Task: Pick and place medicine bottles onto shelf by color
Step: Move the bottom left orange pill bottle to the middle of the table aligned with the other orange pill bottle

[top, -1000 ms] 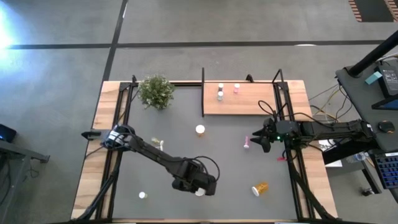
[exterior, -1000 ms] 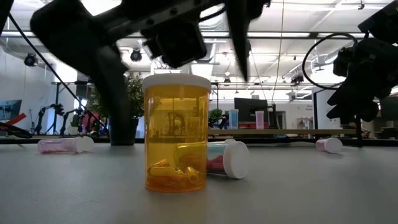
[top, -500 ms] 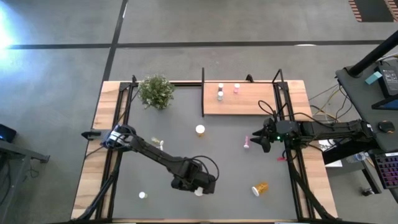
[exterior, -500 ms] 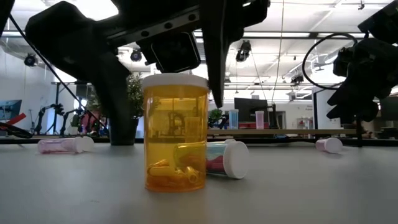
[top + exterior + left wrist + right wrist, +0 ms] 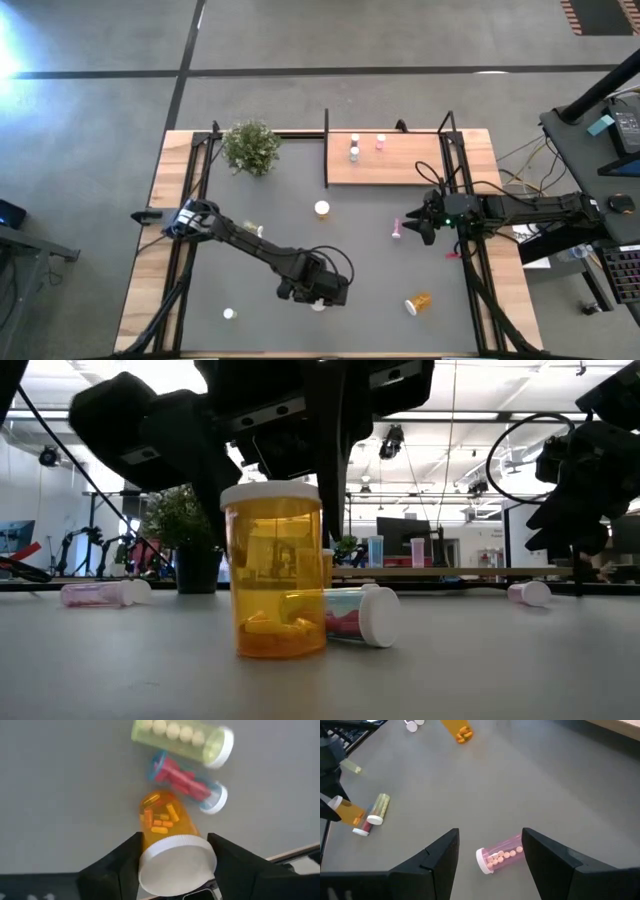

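An orange pill bottle [image 5: 272,570] with a white cap stands near the table's front middle. My left gripper [image 5: 318,302] is over it and shut on its cap. Behind it lie a yellow-green bottle [image 5: 182,739] and a clear bottle [image 5: 187,782] holding red pills. My right gripper [image 5: 410,228] is open at the table's right. It hovers above a pink bottle [image 5: 500,854] that lies on its side. The wooden shelf [image 5: 400,170] at the far right holds two clear bluish bottles [image 5: 354,150] and a pink one [image 5: 380,141]. My left gripper pinches the orange bottle's white cap [image 5: 176,862] between its two fingers [image 5: 131,857], one on each side. The fingers come from above, pointing down. The bottle stands nearly upright below them, its base [image 5: 280,650] at the tabletop.
A white-capped orange bottle [image 5: 321,209] stands mid-table and another orange bottle [image 5: 418,301] lies at the front right. A white-capped bottle [image 5: 229,313] lies at the front left and a small yellowish bottle [image 5: 252,230] at the left. A green plant [image 5: 250,147] stands at the far left.
My left gripper's fingers have closed from wide apart onto the orange bottle's cap. The bottle has shifted a little toward the table's left. My right gripper has kept still.
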